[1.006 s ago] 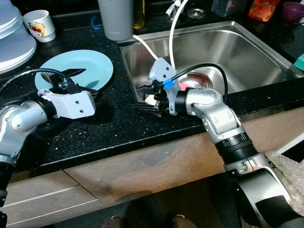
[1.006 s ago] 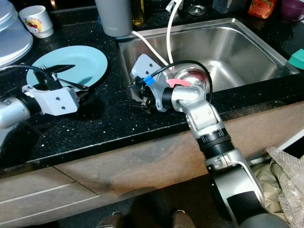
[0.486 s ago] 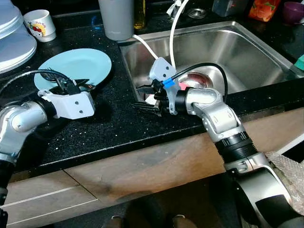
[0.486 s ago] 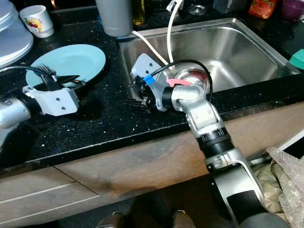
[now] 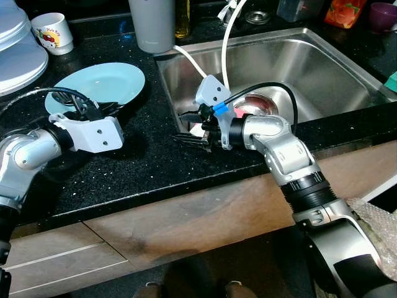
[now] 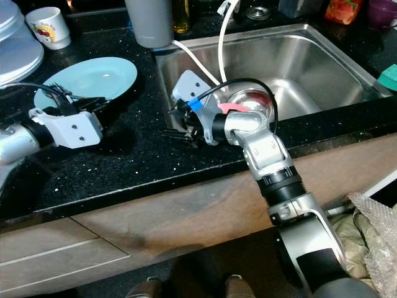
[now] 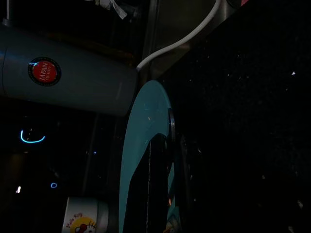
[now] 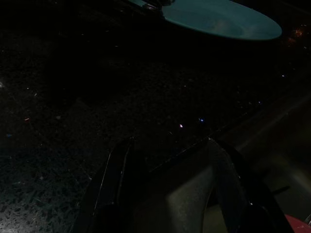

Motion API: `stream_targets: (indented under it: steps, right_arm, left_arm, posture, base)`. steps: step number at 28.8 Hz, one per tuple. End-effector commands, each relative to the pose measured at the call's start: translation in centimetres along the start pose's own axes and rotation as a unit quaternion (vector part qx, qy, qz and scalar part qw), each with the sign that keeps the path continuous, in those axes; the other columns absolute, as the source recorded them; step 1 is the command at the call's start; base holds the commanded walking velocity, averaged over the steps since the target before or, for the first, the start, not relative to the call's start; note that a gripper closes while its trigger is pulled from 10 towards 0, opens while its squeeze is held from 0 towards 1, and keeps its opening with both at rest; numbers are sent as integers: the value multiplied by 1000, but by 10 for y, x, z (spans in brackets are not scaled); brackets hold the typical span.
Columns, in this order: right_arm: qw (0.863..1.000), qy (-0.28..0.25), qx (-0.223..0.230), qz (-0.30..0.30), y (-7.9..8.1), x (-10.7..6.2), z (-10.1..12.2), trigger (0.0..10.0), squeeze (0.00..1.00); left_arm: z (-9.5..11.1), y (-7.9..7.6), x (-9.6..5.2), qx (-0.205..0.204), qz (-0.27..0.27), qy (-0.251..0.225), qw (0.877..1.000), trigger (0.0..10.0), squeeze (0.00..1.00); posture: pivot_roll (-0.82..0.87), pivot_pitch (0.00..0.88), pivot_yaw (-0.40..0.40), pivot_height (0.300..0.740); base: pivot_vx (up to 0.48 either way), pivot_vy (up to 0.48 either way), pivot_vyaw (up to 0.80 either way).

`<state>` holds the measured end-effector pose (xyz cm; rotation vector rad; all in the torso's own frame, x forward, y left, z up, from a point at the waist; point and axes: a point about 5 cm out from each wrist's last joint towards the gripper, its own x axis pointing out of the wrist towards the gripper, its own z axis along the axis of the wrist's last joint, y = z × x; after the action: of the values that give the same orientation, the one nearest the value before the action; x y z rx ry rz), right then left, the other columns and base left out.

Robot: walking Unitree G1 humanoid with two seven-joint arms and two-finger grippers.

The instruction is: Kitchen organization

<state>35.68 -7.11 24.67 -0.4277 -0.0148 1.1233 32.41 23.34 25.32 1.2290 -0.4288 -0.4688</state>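
Left gripper (image 5: 102, 110) at near rim of teal plate (image 5: 108, 84), left on the black table (image 5: 149, 161); jaws' state: can't tell. Right gripper (image 5: 189, 128) by sink (image 5: 322, 68) edge, jaws spread, empty. Advice: keep the lift level, clear of mug (image 5: 53, 32).

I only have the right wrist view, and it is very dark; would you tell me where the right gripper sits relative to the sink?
Observer: The right gripper hovers over the front left corner of the sink, at the counter's edge.
Operator: Thank you. And where is the left gripper?
Observer: The left gripper is at the near rim of the teal plate.
Operator: Is anything standing behind that plate?
Observer: A white mug stands on the counter beyond it.
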Motion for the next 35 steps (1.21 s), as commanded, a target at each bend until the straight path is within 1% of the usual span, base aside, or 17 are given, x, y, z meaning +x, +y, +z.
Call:
stream_targets:
  steps: [1,3,4,5,7,9,12,15,16,20,24,25,27,30,31,32,35]
  right_arm:
    - [1000,7,-10,6,1,3,1,10000,0]
    - [1000,7,-10,6,1,3,1,10000,0]
    - [1000,7,-10,6,1,2,1,10000,0]
    - [1000,8,-10,5,1,2,1,10000,0]
    - [1000,8,-10,5,1,2,1,10000,0]
    - [1000,8,-11,4,0,2,0,10000,0]
    - [1000,8,-11,3,0,2,0,10000,0]
    - [1000,8,-10,2,0,2,0,10000,0]
    - [1000,8,-10,2,0,2,0,10000,0]
    - [1000,9,-10,2,0,2,0,10000,0]
    - [1000,11,-11,1,0,1,-1,10000,0]
    - [1000,11,-10,1,0,0,-1,10000,0]
    - [1000,11,-10,1,0,0,-1,10000,0]
    - [1000,11,-10,2,1,0,-1,10000,0]
    - [1000,10,-9,3,1,1,-1,10000,0]
    - [1000,10,-9,4,1,2,-1,10000,0]
    - [1000,9,-9,4,2,2,-2,10000,0]
  left_arm:
    - [1,-11,2,-10,-24,-6,1000,0,0]
    - [2,-11,3,-9,-24,-8,1000,0,0]
    - [2,-11,3,-16,-21,-8,1000,1294,0]
    - [3,-11,4,-16,-20,-9,1000,10000,0]
    - [3,-11,4,-16,-19,-9,1000,10000,0]
    - [4,-10,6,-28,-12,-13,999,10000,1000]
    - [5,-9,8,-36,-10,-17,999,10000,1000]
    - [8,-9,10,-22,-5,-20,1000,10000,1000]
    - [10,-9,12,-18,-3,-26,999,10000,0]
    - [14,-5,12,-26,5,-41,999,10000,0]
    - [14,15,9,-82,59,-43,994,10000,0]
    - [9,27,4,-102,75,-30,991,10000,0]
    - [6,31,2,-108,82,-22,991,10000,0]
    - [-7,46,-7,-142,105,12,984,10000,0]
    - [-17,56,-14,-179,121,40,976,10000,0]
    - [-23,59,-17,-209,125,59,968,10000,0]
    - [-22,57,-16,-225,120,52,966,10000,0]
  posture:
    - [52,165,15,740]
    - [52,165,16,740]
    - [52,165,16,740]
    - [53,165,17,740]
    - [53,165,17,740]
    - [53,165,17,740]
    - [54,165,17,740]
    - [54,164,18,740]
    - [53,163,18,740]
    - [52,163,18,740]
    - [49,159,19,740]
    - [49,159,19,740]
    - [51,156,18,740]
    - [55,154,16,740]
    - [55,154,16,740]
    - [55,154,16,740]
    - [62,148,15,740]
  base:
    - [0,0,0]
    - [0,0,0]
    - [0,0,0]
    - [0,0,0]
    - [0,0,0]
    - [0,0,0]
    - [0,0,0]
    - [0,0,0]
    - [0,0,0]
    - [0,0,0]
    - [0,0,0]
    - [0,0,0]
    - [0,0,0]
    - [0,0,0]
    - [0,0,0]
    - [0,0,0]
    - [0,0,0]
